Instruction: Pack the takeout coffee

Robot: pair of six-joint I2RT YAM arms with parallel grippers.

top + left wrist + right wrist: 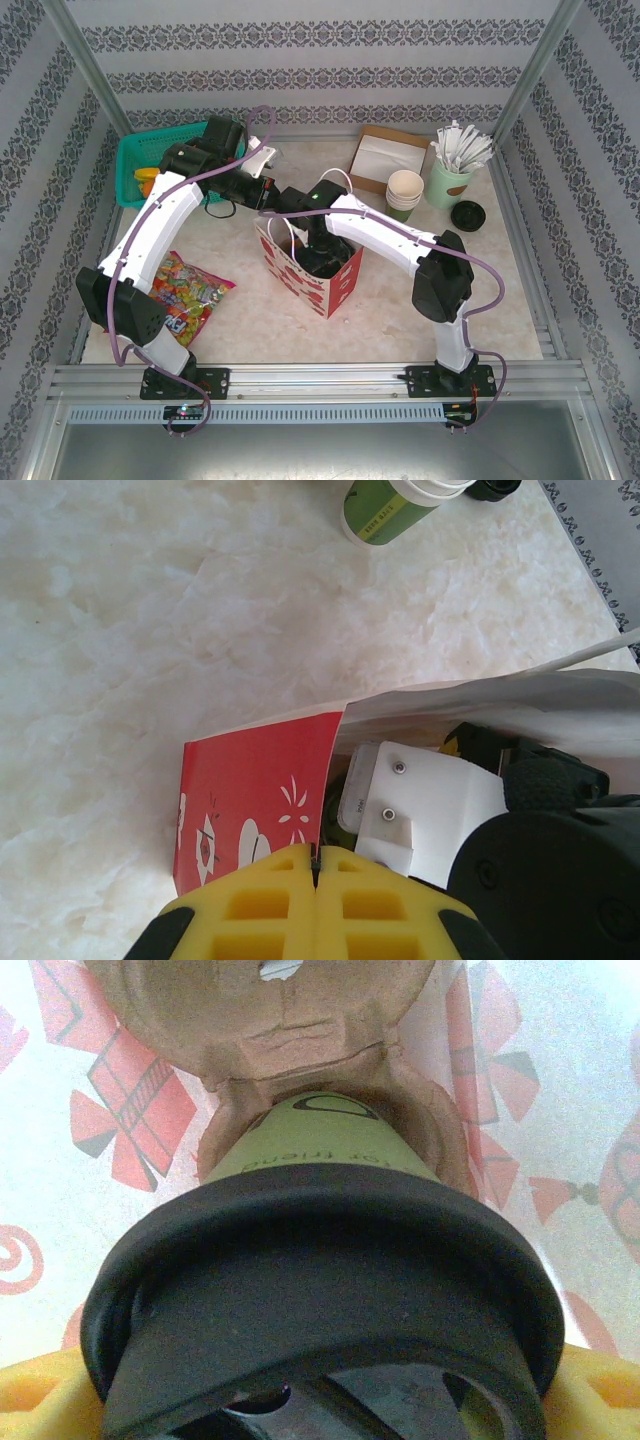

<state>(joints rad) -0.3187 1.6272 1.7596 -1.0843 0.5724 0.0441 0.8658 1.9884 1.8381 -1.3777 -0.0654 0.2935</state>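
Observation:
The takeout coffee (pixel 320 1140), a green cup under a black lid (pixel 320 1260), stands in a brown pulp carrier (pixel 300 1020) inside the red-and-white paper bag (pixel 325 290). My right gripper (pixel 320 1405) reaches down into the bag; its yellow fingers (pixel 40 1400) flank the lid on both sides and hold it. In the top view the right gripper (pixel 320 250) is sunk in the bag's mouth. My left gripper (pixel 316 855) is shut on the bag's upper edge where the red panel (pixel 255 800) meets it, seen from above at the bag's back rim (pixel 268 205).
A green basket (pixel 150 165) sits at the back left and a colourful snack packet (pixel 185 290) lies near the left arm. At the back right are a napkin box (pixel 385 160), stacked paper cups (pixel 404 192), a pale green cup of white sticks (pixel 452 175) and a loose black lid (pixel 468 214).

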